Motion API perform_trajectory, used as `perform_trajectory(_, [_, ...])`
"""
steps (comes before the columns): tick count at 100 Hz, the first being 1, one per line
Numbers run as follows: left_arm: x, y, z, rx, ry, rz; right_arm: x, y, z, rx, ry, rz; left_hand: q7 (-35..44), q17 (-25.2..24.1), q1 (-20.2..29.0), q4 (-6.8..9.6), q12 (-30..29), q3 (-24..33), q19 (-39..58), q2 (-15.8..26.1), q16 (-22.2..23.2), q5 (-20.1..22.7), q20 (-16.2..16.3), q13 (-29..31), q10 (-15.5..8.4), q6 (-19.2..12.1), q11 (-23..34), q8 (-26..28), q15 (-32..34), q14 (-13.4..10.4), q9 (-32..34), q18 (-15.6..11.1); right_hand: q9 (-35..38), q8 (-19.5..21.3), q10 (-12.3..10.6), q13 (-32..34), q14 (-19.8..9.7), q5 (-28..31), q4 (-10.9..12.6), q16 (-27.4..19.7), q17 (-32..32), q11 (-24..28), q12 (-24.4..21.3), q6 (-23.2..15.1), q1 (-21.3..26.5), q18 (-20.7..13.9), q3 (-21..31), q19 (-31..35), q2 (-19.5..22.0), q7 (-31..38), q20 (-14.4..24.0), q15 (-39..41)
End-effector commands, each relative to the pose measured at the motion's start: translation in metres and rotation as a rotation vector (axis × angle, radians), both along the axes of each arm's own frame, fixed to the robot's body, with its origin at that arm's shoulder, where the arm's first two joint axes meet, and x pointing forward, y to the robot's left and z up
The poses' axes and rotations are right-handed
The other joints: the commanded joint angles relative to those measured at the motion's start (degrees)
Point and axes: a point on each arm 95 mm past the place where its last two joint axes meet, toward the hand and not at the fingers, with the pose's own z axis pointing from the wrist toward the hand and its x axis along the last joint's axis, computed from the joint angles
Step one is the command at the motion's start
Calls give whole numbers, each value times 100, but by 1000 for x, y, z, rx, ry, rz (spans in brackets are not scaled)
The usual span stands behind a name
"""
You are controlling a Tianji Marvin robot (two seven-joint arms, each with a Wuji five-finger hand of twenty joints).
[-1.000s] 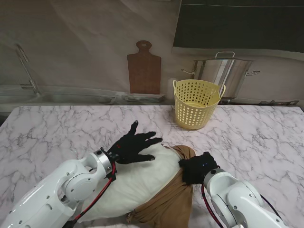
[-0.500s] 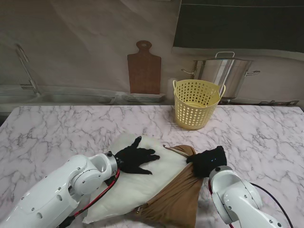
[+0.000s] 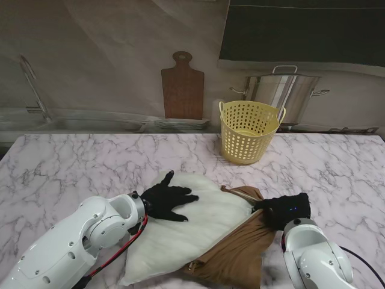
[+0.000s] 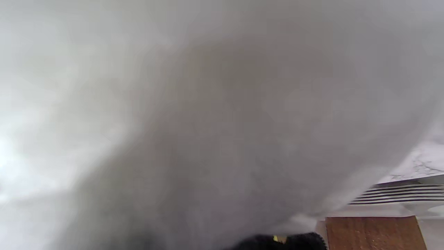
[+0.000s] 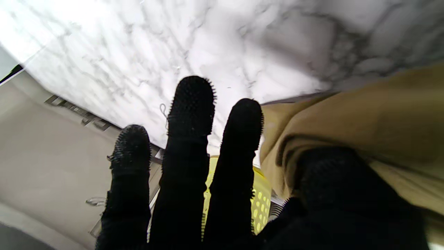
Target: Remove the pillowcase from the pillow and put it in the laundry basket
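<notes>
While the case (image 3: 237,256) is sliding rightward, more white pillow (image 3: 186,232) is showing than a second ago; the brown cloth is now bunching at the pillow's right, nearer-to-me corner, still on the table (image 3: 72,162). Right hand (image 3: 283,209) is pinching the case's far edge and has been drawing it out to the right. Left hand (image 3: 167,197), fingers spread flat and holding nothing, is pressing the pillow down as an anchor. Judging by this, stripping is well along; the basket (image 3: 248,133) is standing well apart, farther from me.

Right wrist view is showing three fingers (image 5: 190,114) straight, the tan fold caught beside them. Left wrist view is giving mostly blurred white fabric.
</notes>
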Motion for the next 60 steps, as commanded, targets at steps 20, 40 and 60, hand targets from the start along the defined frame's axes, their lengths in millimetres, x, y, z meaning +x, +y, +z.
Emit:
perform_trajectory(20, [8,39,-30,147,68,90,-20,0,6,31,125,43,524,-49,907,-1,69,39,7882,-392,116,309,-41,275,407,650,106,133,496,1243,162,6,485,-61,160,508,220,1201,547,105,122,526,-165,3382,60,14,40,281,467,1143,-7,538])
perform_trajectory(40, [6,42,-33,152,74,92,-27,8,5,149,272,94,523,-43,905,-2,69,16,7910,-393,119,320,-39,281,407,686,115,128,505,1252,164,-1,228,103,383,292,310,1527,609,53,-9,497,-154,3313,-94,56,-1033,292,975,1099,-58,628])
perform_trajectory(60, [5,43,-34,148,81,86,-28,10,0,234,234,171,515,-57,877,-2,65,5,7919,-409,117,303,-45,267,423,667,112,120,502,1247,146,-2,-1333,707,835,-1043,267,1598,556,-394,-422,-912,-531,2395,-607,210,-1283,-58,883,1196,-20,-913])
